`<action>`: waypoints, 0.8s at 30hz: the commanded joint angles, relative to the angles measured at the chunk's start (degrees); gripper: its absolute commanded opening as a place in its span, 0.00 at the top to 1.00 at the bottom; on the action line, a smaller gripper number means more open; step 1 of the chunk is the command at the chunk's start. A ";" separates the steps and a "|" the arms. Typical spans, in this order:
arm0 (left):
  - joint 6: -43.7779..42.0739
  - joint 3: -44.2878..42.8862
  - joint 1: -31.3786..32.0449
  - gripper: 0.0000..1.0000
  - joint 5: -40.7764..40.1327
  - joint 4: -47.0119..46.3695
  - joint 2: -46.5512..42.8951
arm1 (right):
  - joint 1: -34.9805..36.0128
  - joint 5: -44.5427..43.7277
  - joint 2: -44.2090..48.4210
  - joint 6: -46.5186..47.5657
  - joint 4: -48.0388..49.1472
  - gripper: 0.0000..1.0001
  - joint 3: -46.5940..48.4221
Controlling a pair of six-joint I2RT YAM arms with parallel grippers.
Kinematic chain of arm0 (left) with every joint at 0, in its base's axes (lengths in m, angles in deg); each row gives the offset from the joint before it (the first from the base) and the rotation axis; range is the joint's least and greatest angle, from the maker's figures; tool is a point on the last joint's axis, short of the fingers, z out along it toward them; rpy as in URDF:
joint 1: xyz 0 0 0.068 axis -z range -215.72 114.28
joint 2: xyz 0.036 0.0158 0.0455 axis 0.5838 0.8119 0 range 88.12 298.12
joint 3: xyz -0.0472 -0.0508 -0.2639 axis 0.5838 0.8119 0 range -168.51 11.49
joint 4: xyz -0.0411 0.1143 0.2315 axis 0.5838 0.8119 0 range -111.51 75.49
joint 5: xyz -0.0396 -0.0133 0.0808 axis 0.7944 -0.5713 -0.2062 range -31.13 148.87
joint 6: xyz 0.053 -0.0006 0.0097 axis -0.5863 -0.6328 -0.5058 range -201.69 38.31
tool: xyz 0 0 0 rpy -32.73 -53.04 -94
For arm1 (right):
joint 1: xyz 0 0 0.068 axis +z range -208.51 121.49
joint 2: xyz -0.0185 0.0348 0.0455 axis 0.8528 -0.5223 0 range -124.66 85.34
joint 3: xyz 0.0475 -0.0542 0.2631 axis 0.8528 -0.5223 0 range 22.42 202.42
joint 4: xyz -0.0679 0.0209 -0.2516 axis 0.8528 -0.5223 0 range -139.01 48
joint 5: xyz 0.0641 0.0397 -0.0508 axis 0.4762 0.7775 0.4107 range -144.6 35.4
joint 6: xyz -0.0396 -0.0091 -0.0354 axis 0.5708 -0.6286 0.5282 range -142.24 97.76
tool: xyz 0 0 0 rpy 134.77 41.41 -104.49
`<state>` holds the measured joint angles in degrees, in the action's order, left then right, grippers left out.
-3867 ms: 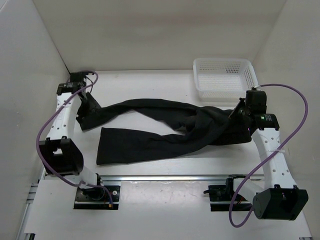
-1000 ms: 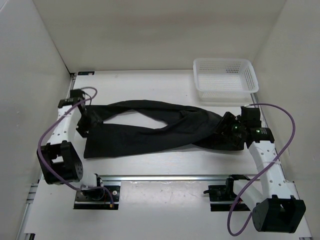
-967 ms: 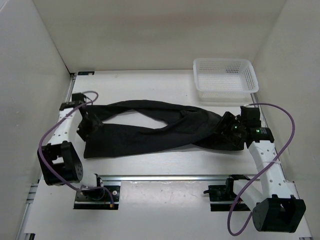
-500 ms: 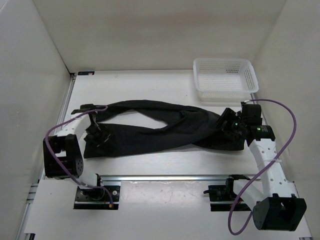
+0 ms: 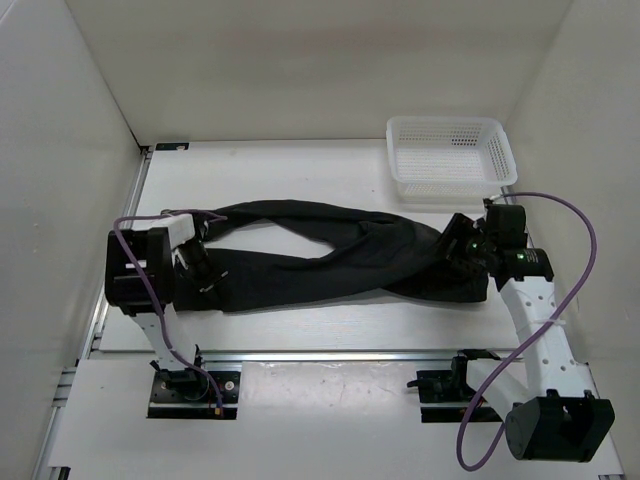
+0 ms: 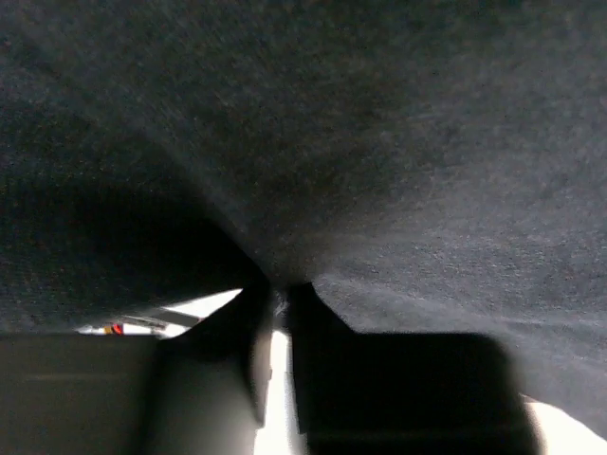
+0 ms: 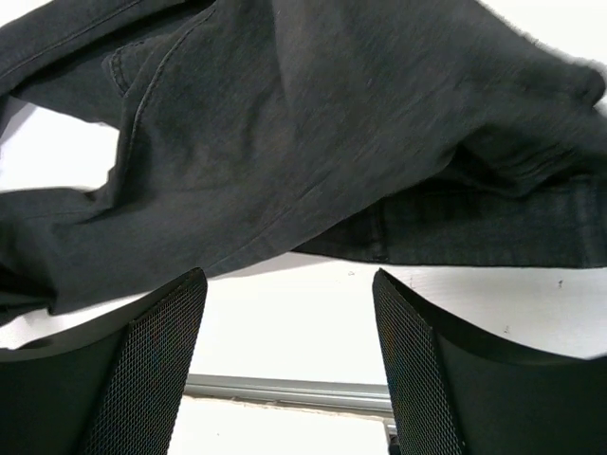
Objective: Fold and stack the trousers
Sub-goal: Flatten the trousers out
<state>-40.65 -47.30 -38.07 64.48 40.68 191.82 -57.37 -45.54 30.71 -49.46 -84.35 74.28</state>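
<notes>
- A pair of black trousers (image 5: 330, 262) lies stretched from left to right across the white tabletop (image 5: 290, 180), with the two legs spread apart at the left and joining near the middle.
- The left fingers (image 5: 197, 268) are at the trousers' left end, closed almost together and pinching a fold of the black cloth.
- The right fingers (image 5: 462, 255) are over the bunched right end, spread wide and holding nothing.
- A white mesh basket (image 5: 450, 186) sits in the far right corner.

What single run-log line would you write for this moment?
trousers: unfolded, legs spread apart | left jaws: shut on left end | right jaws: open at right end
</notes>
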 commanded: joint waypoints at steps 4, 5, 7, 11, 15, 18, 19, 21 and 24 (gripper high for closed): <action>-0.69 -6.75 -2.83 0.90 -7.00 0.02 -3.57 | 0.26 -2.98 1.80 1.47 -4.14 0.31 4.22; -0.69 -8.96 -2.84 0.90 -8.49 1.60 -8.03 | 0.26 -4.13 2.59 1.47 -5.36 0.31 4.22; 0.09 -17.71 -3.45 0.90 -14.18 6.61 -12.27 | 0.26 -4.93 3.21 0.33 -6.78 0.34 3.61; -1.40 -33.91 -4.76 0.90 -16.15 11.45 -15.72 | -0.88 -4.85 6.64 -4.32 -7.67 0.39 2.11; -2.10 -45.44 -4.77 0.90 -14.05 14.71 -11.52 | -3.68 7.61 3.14 -8.45 -5.39 0.32 -2.01; -2.10 -47.73 -4.77 0.90 -11.15 14.71 -10.80 | -5.45 14.30 6.70 -16.35 -2.75 0.35 -9.98; -2.10 -47.74 -4.77 0.90 -11.14 14.71 -10.80 | -5.45 16.76 6.73 -18.55 -1.52 0.35 -11.24; -2.10 -47.74 -4.77 0.90 -10.62 14.71 -10.28 | -5.45 20.19 5.86 -21.55 -0.64 0.33 -12.91; -3.41 -48.27 -4.77 0.90 -10.09 14.71 -9.66 | -5.45 24.15 4.80 -25.76 1.91 0.26 -14.93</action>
<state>-42.62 -94.75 -42.66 53.09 54.08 182.44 -62.63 -30.30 35.71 -68.33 -86.91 59.44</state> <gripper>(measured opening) 0.131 0.729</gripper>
